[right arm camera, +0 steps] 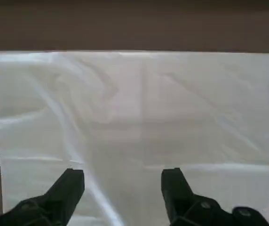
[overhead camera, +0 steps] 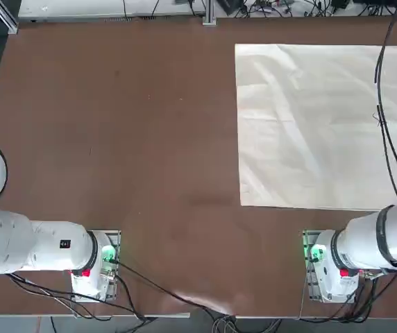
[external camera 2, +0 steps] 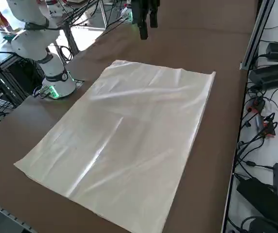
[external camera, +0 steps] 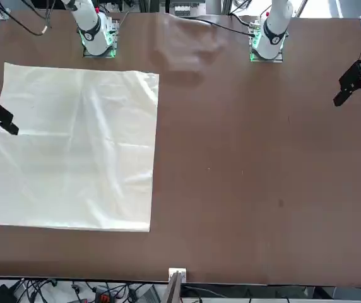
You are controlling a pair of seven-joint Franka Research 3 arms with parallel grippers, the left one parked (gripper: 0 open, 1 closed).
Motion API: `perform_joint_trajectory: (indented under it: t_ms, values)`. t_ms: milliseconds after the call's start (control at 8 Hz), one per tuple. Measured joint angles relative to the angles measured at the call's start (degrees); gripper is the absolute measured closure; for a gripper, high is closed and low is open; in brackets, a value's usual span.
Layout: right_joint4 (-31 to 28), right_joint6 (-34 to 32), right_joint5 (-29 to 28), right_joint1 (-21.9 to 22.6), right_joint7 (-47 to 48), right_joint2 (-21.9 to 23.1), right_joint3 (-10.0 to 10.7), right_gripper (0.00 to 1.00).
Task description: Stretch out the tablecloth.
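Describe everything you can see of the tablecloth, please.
The large, roughly square, thin cream fabric tablecloth is plain, with a slight sheen. It lies spread almost flat on the brown tabletop, on the right-hand side, with soft creases and ridges across it and slightly wavy edges. No fold doubles it over in view. The robot's black two-finger right hand is open above it, holding none of it.
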State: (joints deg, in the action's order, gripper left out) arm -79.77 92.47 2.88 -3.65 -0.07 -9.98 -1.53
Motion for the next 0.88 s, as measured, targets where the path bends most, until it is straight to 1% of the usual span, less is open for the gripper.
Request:
perform_joint_trajectory:
  t_ms: [375,625,875]
  values:
    - [-7.94,1.77,-4.22,-0.07,3.27,4.62,0.14,0.0]
    - [-9.53,1.83,-4.4,0.08,4.26,6.33,-0.37,0.0]
    - [-9.55,1.89,-4.4,0.08,4.28,6.62,-0.48,0.0]
